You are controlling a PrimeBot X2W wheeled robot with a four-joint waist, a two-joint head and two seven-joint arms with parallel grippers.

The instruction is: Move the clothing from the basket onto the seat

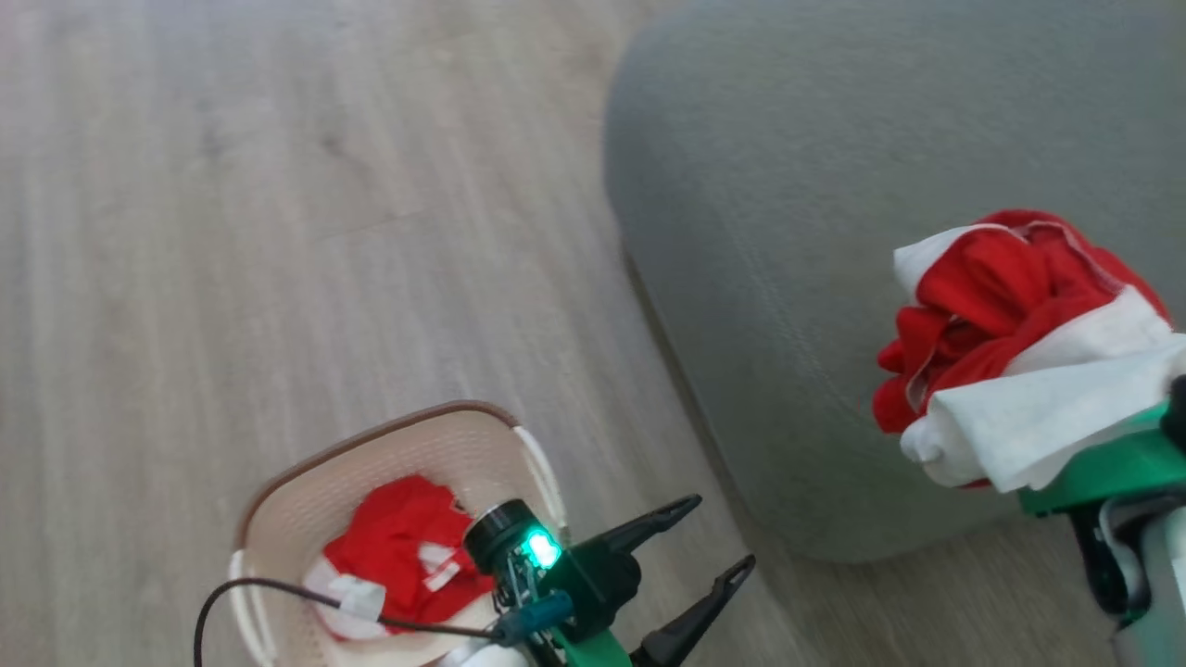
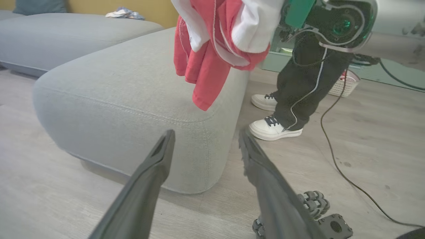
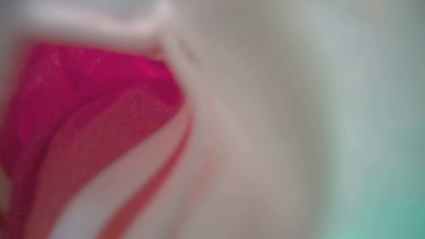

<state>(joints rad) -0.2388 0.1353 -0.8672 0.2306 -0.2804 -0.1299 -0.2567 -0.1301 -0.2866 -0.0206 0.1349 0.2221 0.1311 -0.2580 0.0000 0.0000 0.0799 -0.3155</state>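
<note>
The grey-green seat (image 1: 834,278) takes the upper right of the head view. Over it a red-and-white garment (image 1: 1010,315) hangs bunched from the right gripper (image 1: 1098,472), whose fingers are buried in the cloth and closed tight on it. On the wood floor (image 1: 278,232) left of the seat stands the cream basket (image 1: 435,449), with a second garment (image 1: 403,547), red with white patches, crumpled on its bottom. Between basket and seat, the left gripper (image 1: 722,532) has its fingers spread wide with nothing between them.
</note>
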